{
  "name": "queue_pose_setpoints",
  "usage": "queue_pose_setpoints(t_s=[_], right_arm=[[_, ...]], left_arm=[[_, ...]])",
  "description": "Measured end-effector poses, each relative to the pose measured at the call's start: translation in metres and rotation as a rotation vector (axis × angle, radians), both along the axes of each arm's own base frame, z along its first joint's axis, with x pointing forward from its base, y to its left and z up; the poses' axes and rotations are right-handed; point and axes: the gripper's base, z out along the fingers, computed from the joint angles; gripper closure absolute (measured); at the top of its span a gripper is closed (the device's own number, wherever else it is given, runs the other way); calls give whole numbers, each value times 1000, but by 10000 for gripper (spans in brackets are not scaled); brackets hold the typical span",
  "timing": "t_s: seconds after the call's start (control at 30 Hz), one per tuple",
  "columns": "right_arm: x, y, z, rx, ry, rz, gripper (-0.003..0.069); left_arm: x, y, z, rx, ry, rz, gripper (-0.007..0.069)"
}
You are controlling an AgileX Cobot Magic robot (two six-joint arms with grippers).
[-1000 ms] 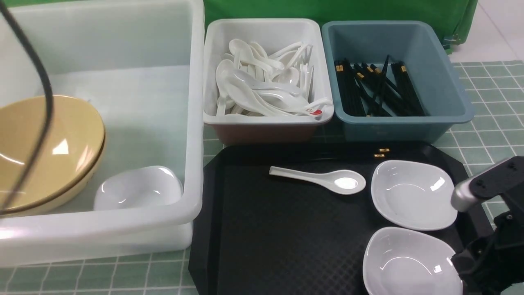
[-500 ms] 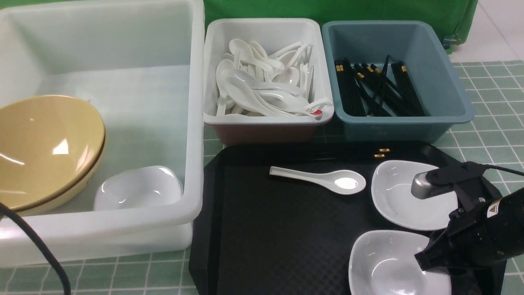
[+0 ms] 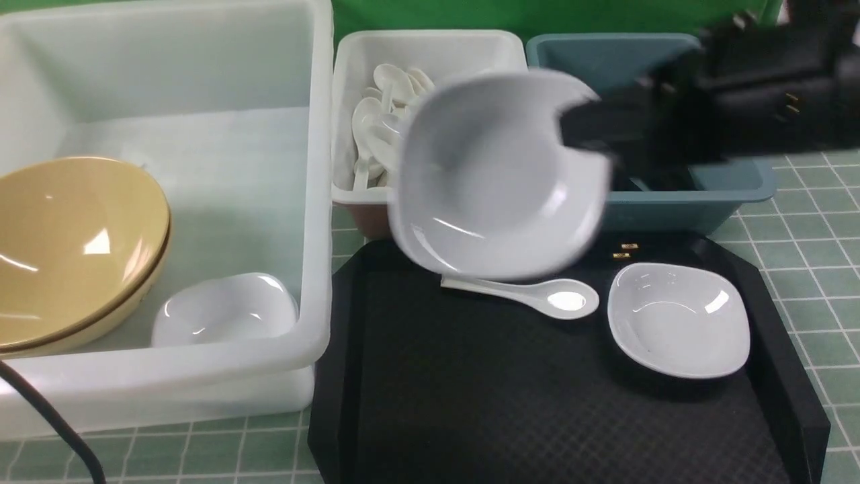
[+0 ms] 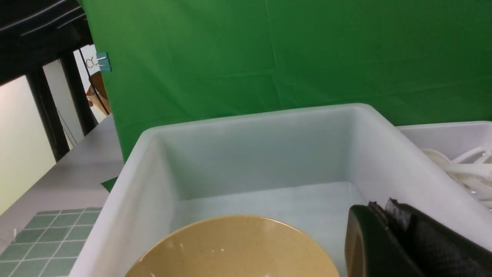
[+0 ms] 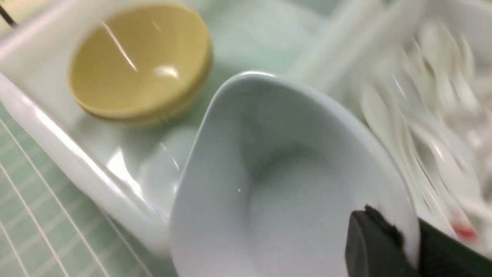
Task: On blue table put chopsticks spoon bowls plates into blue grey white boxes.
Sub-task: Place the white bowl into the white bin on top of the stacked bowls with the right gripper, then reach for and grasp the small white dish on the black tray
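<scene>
My right gripper (image 3: 583, 129) is shut on the rim of a white plate (image 3: 497, 175) and holds it tilted in the air above the tray's far edge. The right wrist view shows the plate (image 5: 276, 184) pinched between the fingers (image 5: 369, 242). A second plate (image 3: 678, 319), a white spoon (image 3: 537, 296) and black chopsticks (image 3: 628, 251) lie on the tray. Tan bowls (image 3: 74, 249) and another plate (image 3: 225, 309) sit in the large white box (image 3: 316, 168). My left gripper (image 4: 384, 207) is shut and empty above that box.
The black octagonal tray (image 3: 470, 403) lies at the front on the checked table (image 3: 806, 222). The small white box (image 3: 349, 81) holds many spoons. The blue-grey box (image 3: 739, 181) is partly hidden by my right arm. A black cable (image 3: 47, 417) crosses the front left.
My right gripper closed on the near plate, lifted it off the tray and carried it up and to the left. The left arm's cable dropped low at the left.
</scene>
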Motion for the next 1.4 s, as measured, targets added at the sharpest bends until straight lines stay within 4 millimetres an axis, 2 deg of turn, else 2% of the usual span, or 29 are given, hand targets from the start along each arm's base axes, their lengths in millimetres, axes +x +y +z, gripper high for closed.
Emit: queue_pose_setpoints(t_s=[0.07,0.17,0.2,0.23,0.3,0.43,0.53,0.57,0.6,0.77,0.87,0.93,1.0,1.03,1.07,1.1,1.13,1.17,1.2,1.23,1.27,1.33,1.4], right_arm=[[10,36,-1,3,-75,63,580],[34,105,-26,-84,-197,190,580],[35,110,-29,-95,-207,205,580],[50,136,-51,-142,-205,251,580],[67,160,-79,-207,-180,304,580],[87,185,-119,-321,-128,392,575],[91,192,-132,-340,-45,411,552],[93,195,-135,-355,-11,410,514],[94,195,-135,-359,-13,412,514],[95,192,-109,-401,3,407,271],[89,176,-83,-508,11,408,191],[90,163,-73,-562,18,373,181],[101,127,-52,-639,60,229,175],[109,101,-42,-667,103,134,179],[112,98,-42,-665,110,116,180],[125,54,-37,-652,204,-44,197],[130,34,-40,-652,251,-100,209],[134,6,-51,-660,329,-172,231],[137,-12,-58,-666,376,-216,248],[136,-17,-64,-678,401,-222,252],[133,-52,-92,-716,529,-285,292],[121,-81,-130,-766,667,-311,332],[112,-100,-161,-772,735,-339,365]], left_arm=[[0,0,0,-5,1,0,622],[0,0,-2,-8,24,6,622],[0,0,-2,-8,24,6,622],[0,1,-4,-9,38,9,622],[0,1,-5,-10,54,12,622],[0,1,-6,-11,69,15,622],[0,1,-8,-11,72,15,622],[0,1,-9,-12,75,15,622],[0,1,-10,-12,77,15,622],[3,-1,-19,-60,10,-11,622],[4,-2,-18,-66,-20,-20,622],[4,-2,-18,-68,-28,-22,622],[3,-2,-17,-69,-33,-23,622],[3,-2,-17,-72,-33,-23,622],[3,-2,-17,-71,-33,-23,622],[3,-2,-17,-72,-34,-23,622],[3,-2,-17,-74,-32,-22,620],[3,-2,-17,-80,-33,-22,620],[3,-2,-17,-84,-32,-22,620],[3,-2,-17,-85,-32,-22,620],[3,-2,-17,-92,-30,-21,620],[3,-2,-17,-100,-30,-22,620],[3,-2,-17,-115,-30,-25,620]])
